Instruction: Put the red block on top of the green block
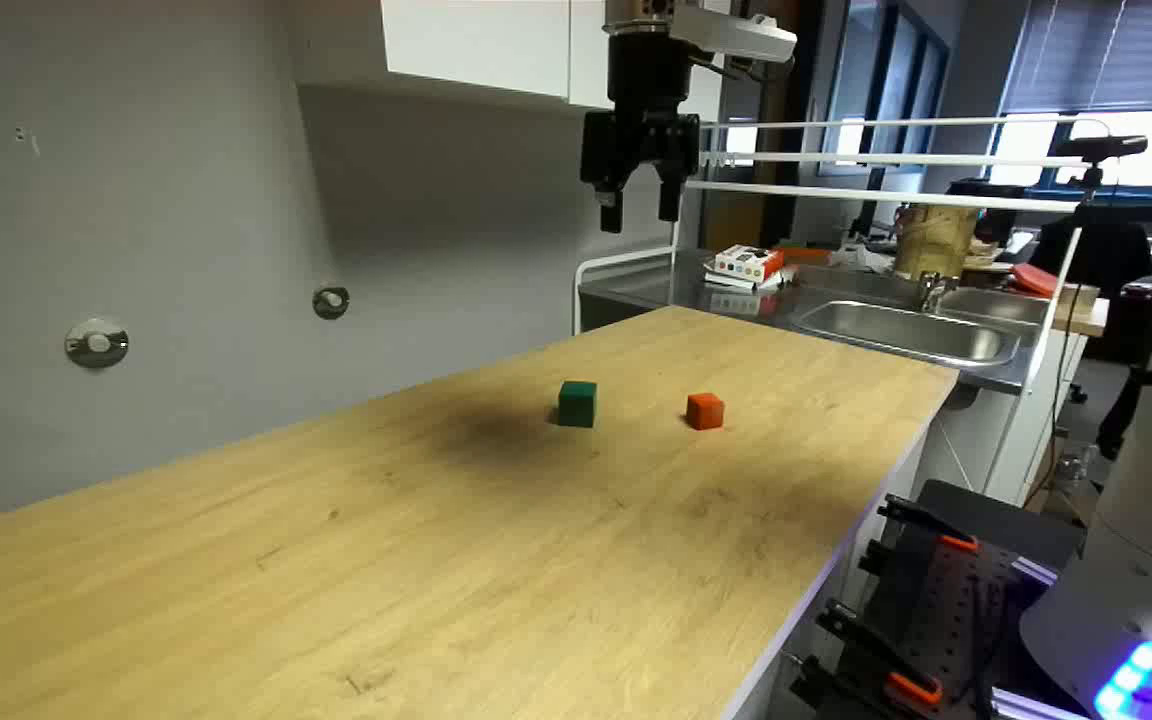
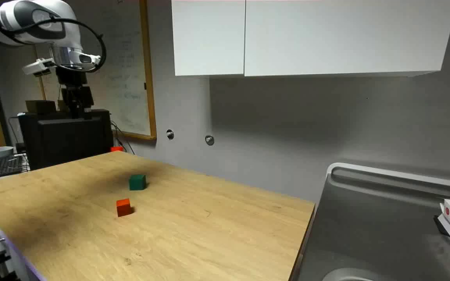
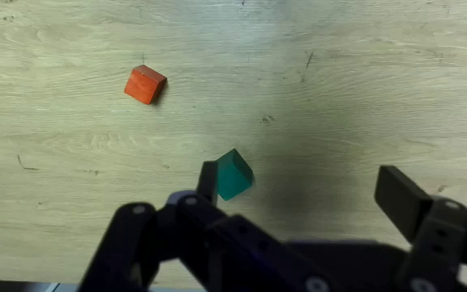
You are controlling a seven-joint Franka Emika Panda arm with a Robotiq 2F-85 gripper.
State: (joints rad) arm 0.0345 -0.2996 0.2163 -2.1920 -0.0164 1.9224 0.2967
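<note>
The red block is a small red-orange cube on the wooden table, seen in both exterior views and at the upper left of the wrist view. The green block is a small dark green cube standing apart from it, also in an exterior view. In the wrist view the green block is partly hidden behind the left fingertip. My gripper is open and empty, high above the table, pointing down. It also shows in an exterior view and in the wrist view.
The wooden table runs along a grey wall. White cabinets hang above. A metal counter with a sink and a small white-and-red box lies past one table end. A dark monitor stands past the opposite end.
</note>
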